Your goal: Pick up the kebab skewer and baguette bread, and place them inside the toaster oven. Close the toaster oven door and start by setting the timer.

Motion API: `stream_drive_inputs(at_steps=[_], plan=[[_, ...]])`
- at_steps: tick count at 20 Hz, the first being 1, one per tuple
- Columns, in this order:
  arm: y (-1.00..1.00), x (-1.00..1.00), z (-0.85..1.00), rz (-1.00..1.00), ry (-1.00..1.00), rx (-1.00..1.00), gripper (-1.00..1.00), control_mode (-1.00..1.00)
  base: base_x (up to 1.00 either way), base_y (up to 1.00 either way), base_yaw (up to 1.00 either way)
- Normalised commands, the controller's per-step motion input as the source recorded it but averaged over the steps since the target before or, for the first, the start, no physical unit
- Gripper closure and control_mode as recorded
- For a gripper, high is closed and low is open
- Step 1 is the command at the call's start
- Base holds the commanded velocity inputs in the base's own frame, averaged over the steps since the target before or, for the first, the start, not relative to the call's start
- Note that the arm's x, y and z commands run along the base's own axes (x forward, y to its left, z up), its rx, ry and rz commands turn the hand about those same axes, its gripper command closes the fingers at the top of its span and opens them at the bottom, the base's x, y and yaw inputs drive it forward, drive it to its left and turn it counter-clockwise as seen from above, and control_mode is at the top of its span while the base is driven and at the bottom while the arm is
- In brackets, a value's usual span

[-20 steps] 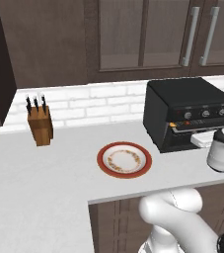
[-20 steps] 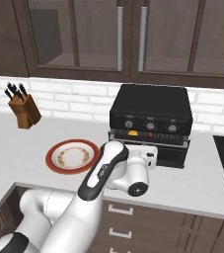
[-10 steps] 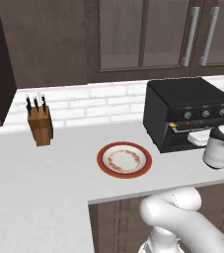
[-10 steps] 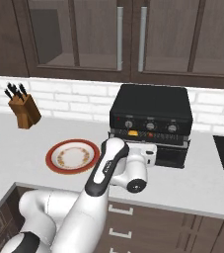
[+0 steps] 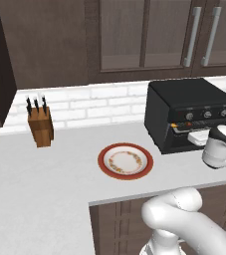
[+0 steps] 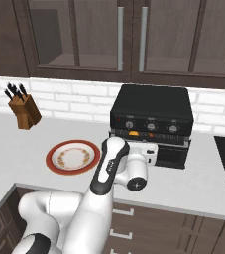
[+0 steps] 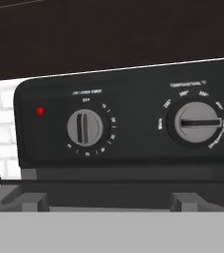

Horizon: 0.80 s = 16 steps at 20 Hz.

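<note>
Black toaster oven (image 7: 128, 128), 3 knobs (image 6: 151, 127), 1 plate (image 5: 125, 161)

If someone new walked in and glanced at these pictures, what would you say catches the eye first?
Most likely the black toaster oven at the back of the counter, with the white arm reaching right up to its front. In the hand view, its two round knobs fill the panel: the left knob beside a small red light. Next, the red-rimmed plate lying bare on the pale counter.
</note>
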Motion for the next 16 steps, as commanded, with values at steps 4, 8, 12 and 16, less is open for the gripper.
stream_drive_inputs(at_steps=[4, 8, 12, 16], plan=[[0.00, 0.07, -0.17, -0.01, 0.00, 0.00, -1.00, -1.00, 0.00, 0.00, 0.00], [0.00, 0.00, -0.18, -0.01, 0.00, 0.00, -1.00, -1.00, 0.00, 0.00, 0.00], [0.01, 0.00, -0.40, -0.02, 0.00, -0.01, -1.00, -1.00, 0.00, 0.00, 0.00], [0.06, 0.21, -0.48, -0.02, 0.00, -0.01, -1.00, -1.00, 0.00, 0.00, 0.00]])
